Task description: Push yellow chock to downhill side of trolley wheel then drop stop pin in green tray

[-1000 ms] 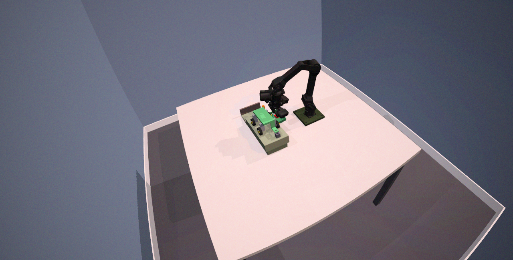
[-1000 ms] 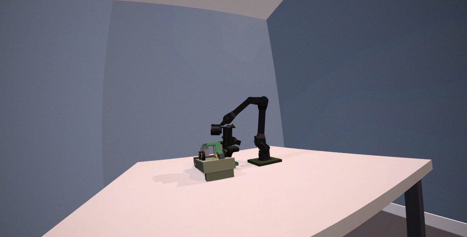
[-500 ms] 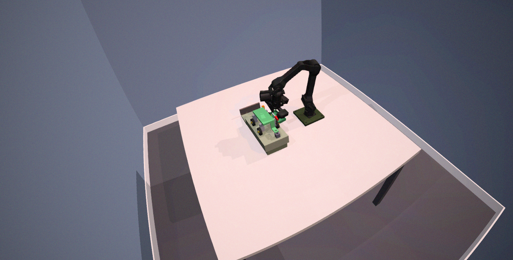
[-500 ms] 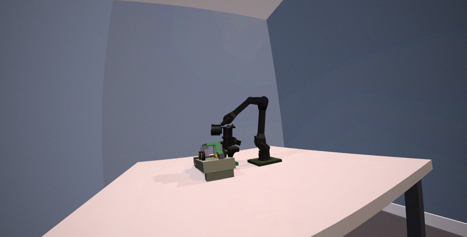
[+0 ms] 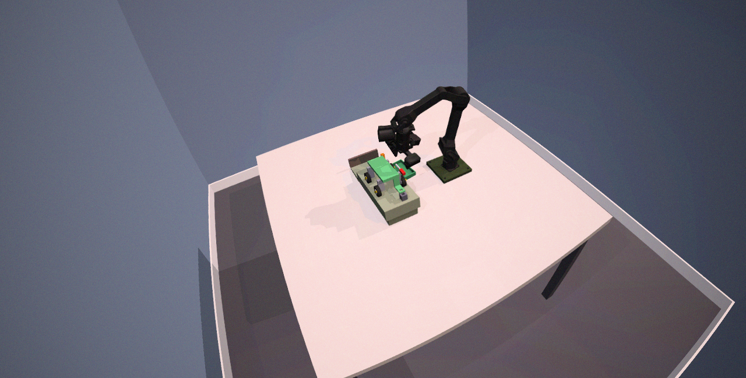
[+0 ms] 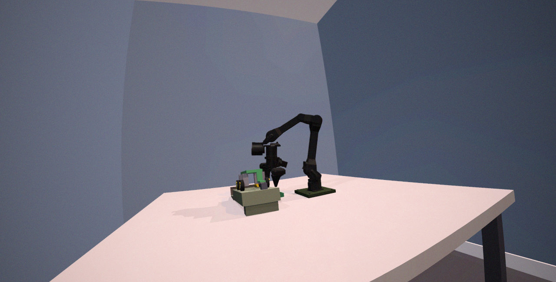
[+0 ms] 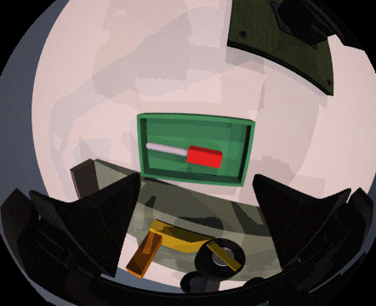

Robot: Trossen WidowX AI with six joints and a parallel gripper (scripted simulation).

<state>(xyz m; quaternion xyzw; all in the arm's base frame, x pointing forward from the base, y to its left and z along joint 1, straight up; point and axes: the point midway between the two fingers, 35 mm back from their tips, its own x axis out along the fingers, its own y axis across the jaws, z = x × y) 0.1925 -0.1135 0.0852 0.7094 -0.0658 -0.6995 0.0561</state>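
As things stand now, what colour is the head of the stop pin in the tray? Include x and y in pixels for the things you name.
Red; the head (image 5: 402,172) (image 7: 204,156) shows best in the wrist view.
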